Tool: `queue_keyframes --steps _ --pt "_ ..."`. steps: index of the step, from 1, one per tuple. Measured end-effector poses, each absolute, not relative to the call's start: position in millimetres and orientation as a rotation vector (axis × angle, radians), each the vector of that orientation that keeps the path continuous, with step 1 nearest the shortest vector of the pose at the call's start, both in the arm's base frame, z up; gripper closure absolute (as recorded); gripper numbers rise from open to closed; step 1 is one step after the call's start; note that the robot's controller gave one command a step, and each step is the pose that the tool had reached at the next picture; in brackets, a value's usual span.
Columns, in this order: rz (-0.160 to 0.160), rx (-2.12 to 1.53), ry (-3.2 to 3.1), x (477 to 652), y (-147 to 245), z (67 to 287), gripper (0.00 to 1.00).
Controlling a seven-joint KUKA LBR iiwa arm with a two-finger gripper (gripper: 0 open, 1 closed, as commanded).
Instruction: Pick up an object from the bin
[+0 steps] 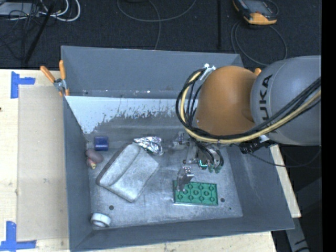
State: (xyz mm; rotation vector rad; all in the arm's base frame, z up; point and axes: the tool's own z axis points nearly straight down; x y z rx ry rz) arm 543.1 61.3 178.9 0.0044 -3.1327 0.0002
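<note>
The gripper [184, 181] is low in the right half of the grey metal bin [152, 76], under the arm's orange cover [223, 101]. Its tip stands at the upper left corner of a green studded building plate [200, 194], which lies flat on the bin floor. I cannot tell if the gripper is open or closed. Left of it lies a grey flat pad [128, 171], with a piece of crumpled foil [149, 144] at its upper end. A small blue block [101, 143] is near the left wall.

Robotics lab, KUKA arm [283, 104] over grey bin [147, 72], cables [68, 4] on floor
</note>
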Motion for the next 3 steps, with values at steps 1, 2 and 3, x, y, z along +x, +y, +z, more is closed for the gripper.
queue_keyframes --steps 1,2,3 --pt "-0.006 0.326 -3.124 550.1 23 73 0.0" --pt "-0.005 0.323 -3.123 550.3 23 76 1.0" --pt "0.002 0.639 -3.085 548.7 17 275 1.0"
